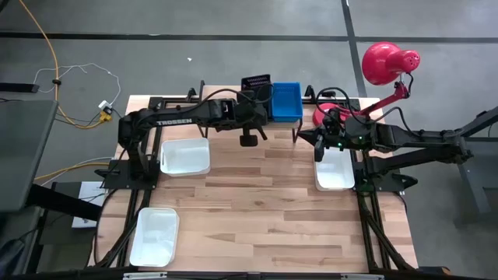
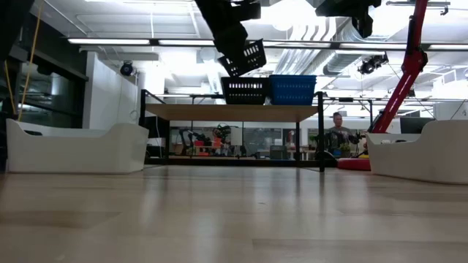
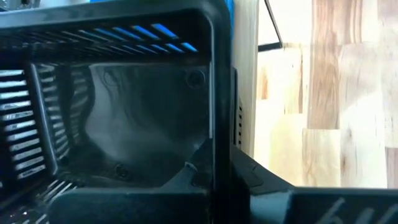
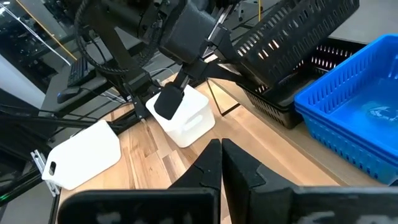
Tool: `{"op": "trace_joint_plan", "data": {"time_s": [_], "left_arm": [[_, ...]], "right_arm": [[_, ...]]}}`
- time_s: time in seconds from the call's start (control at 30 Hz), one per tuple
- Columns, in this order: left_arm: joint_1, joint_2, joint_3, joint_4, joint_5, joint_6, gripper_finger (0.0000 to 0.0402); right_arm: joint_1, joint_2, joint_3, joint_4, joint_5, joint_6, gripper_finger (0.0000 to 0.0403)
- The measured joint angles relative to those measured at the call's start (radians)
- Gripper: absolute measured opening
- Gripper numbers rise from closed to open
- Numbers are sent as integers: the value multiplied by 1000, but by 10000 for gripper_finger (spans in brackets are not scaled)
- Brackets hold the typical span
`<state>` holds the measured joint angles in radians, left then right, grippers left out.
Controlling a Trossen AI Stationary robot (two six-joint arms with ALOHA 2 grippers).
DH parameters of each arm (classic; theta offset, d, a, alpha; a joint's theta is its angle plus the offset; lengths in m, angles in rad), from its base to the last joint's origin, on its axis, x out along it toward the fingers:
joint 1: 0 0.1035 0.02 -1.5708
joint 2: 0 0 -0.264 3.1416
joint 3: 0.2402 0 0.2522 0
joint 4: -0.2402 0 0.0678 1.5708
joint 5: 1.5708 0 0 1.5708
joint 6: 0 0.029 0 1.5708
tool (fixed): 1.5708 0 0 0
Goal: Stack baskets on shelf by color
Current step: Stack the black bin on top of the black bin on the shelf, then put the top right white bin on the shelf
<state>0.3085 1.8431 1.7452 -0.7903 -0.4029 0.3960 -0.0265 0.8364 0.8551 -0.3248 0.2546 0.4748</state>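
Observation:
My left gripper (image 1: 253,97) is shut on a black slotted basket (image 2: 246,57), holding it tilted in the air above the shelf (image 2: 234,112). A second black basket (image 2: 245,90) and the blue baskets (image 2: 292,89) stand side by side on the shelf's wood top. The held basket also shows in the right wrist view (image 4: 298,31), over the black basket on the shelf (image 4: 280,102). My right gripper (image 4: 221,155) is shut and empty, raised over a white basket (image 1: 334,173) at the table's right. My left gripper holds the black basket by one side wall (image 3: 217,124), below the rim. One finger (image 3: 180,177) is inside the basket and one (image 3: 252,174) is outside. The basket is lifted clear and tilted, its free end higher, above the black basket on the shelf.
Two more white baskets lie on the tabletop at the left (image 1: 185,155) and the near left (image 1: 154,236). A red lamp (image 1: 389,62) stands at the far right, its base (image 1: 327,113) beside the shelf. Bare wood lies in the table's middle (image 1: 264,202).

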Motion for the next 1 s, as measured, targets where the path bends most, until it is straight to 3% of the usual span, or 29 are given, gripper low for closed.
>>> {"op": "trace_joint_plan", "data": {"time_s": [0.37, 0.8, 1.0], "left_arm": [[1, 14, 0, 4, 0, -20, 38], [-8, 8, 3, 0, 15, -53, 126], [-8, 8, 66, -39, 16, -68, 173]], "right_arm": [[0, 0, 0, 4, 0, 22, 0], [0, 0, 0, 4, 0, 15, 0], [0, 0, 0, 4, 0, 15, 0]]}}
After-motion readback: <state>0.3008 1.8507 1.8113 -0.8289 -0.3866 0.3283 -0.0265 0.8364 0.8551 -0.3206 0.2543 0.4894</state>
